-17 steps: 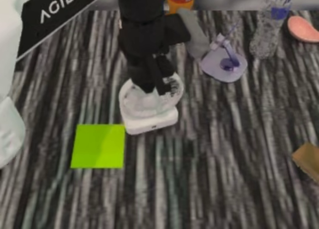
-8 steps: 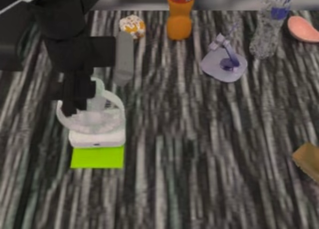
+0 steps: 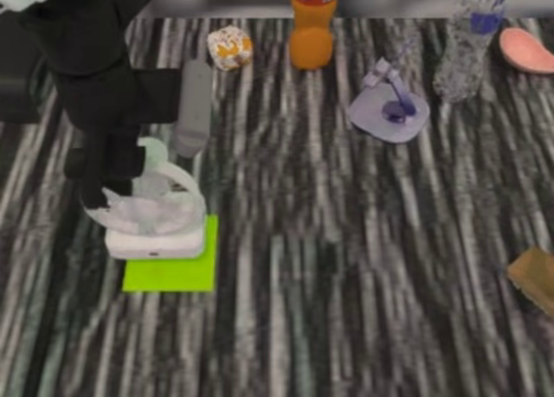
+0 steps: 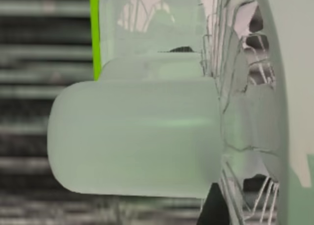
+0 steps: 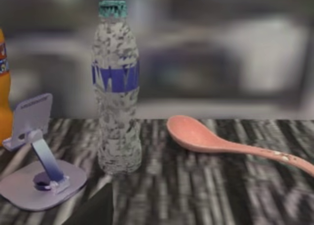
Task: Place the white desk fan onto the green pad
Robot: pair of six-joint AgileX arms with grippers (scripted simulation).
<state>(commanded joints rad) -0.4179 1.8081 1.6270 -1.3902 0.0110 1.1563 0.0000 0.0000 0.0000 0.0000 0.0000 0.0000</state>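
The white desk fan (image 3: pixel 156 226) is held by its wire-grille head in my left gripper (image 3: pixel 111 179), which is shut on it. Its rounded base covers the far part of the green pad (image 3: pixel 173 272) and overhangs the pad's left edge a little. I cannot tell whether the base touches the pad. In the left wrist view the fan's base (image 4: pixel 137 137) and grille fill the picture, with a strip of the green pad (image 4: pixel 94 34) beside them. My right gripper is out of the top view; the right wrist view shows one dark fingertip (image 5: pixel 95 210).
Along the back stand an orange soda bottle (image 3: pixel 312 25), a small speckled ball (image 3: pixel 229 47), a lilac stand (image 3: pixel 389 107), a water bottle (image 3: pixel 467 34) and a pink spoon (image 3: pixel 528 51). A brown object (image 3: pixel 535 278) lies at the right edge.
My left arm has carried the fan from the table's middle leftwards and forwards, and its base now lies over the pad's far part.
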